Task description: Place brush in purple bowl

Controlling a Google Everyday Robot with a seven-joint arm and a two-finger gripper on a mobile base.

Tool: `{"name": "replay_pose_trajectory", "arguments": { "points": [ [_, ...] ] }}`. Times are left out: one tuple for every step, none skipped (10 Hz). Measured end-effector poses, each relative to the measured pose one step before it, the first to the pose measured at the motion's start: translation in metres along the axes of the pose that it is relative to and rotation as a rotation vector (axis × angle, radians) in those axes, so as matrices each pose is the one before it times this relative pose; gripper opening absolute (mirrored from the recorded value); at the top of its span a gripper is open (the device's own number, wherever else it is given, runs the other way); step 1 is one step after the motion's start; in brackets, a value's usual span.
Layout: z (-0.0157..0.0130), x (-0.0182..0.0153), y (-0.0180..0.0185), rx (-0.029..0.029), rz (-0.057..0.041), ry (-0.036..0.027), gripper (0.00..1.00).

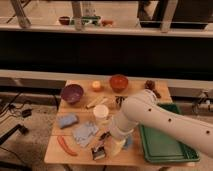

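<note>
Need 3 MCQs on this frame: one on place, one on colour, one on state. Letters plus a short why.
1. Where on the table is the purple bowl?
A. far left corner in the camera view
B. near right corner
C. inside the tray

2. What colour is the tray?
A. green
B. red
C. white

3. The brush is:
A. in the purple bowl
B. lying on the table
C. in the tray

Key:
1 A, it sits at the far left, beside the orange-red bowl's row.
2 A, its rim and floor are green.
3 B, it lies flat on the table, and the open gripper hangs above the table.
</note>
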Motion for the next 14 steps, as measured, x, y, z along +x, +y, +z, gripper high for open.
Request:
{"name": "replay_pose_trajectory", "arguments": {
  "points": [
    [0.00768,-0.00252,-0.01015,0.00251,-0.00513,-0.00924,0.8],
    [0.0075,-0.00292,-0.00777,0.00087,-0.00985,-0.00735,0.8],
    [0.005,-0.0006,-0.00678,0.00344,-0.00731,-0.00616,0.8],
    [0.00454,0.00047,-0.00622,0.00306,-0.00348,-0.00787,0.8],
    [0.00322,0.00164,-0.00337,0.00307,-0.00146,-0.00669,0.8],
    [0.0036,0.00315,-0.00225,0.00464,0.00182,-0.00717,0.8],
    [0.0042,0.00331,-0.00197,0.00589,0.00346,-0.00663,0.8],
    [0.00453,0.00401,-0.00219,0.00787,0.00623,-0.00687,0.8],
    [0.0027,0.00452,-0.00127,0.00524,0.00841,-0.00337,0.8],
    [0.005,0.00928,0.00005,0.00562,0.01755,-0.00276,0.8],
    [0.00368,0.00812,-0.0002,0.00217,0.01748,-0.00051,0.8],
    [0.00435,0.00759,-0.00091,-0.00208,0.01478,0.00044,0.8],
    [0.00469,0.00637,-0.00137,-0.00399,0.01167,-0.0004,0.8],
    [0.0053,0.00762,-0.00129,-0.00735,0.0126,0.00048,0.8]
  ]
}}
